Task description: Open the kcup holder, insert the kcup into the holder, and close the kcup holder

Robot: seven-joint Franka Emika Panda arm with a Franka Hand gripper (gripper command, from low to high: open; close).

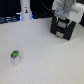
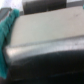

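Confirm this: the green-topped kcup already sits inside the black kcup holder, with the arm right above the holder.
Not right. In the exterior view the kcup stands out on the white table, well apart from the kcup holder. The arm is indeed right above the holder.

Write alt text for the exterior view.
A white robot arm's gripper hangs over a black kcup holder at the view's upper right, on a white table. A small green-topped kcup sits at lower left.

Kcup [image 1: 15, 55] white, green top — kcup holder [image 1: 64, 28] black — table [image 1: 45, 60] white.
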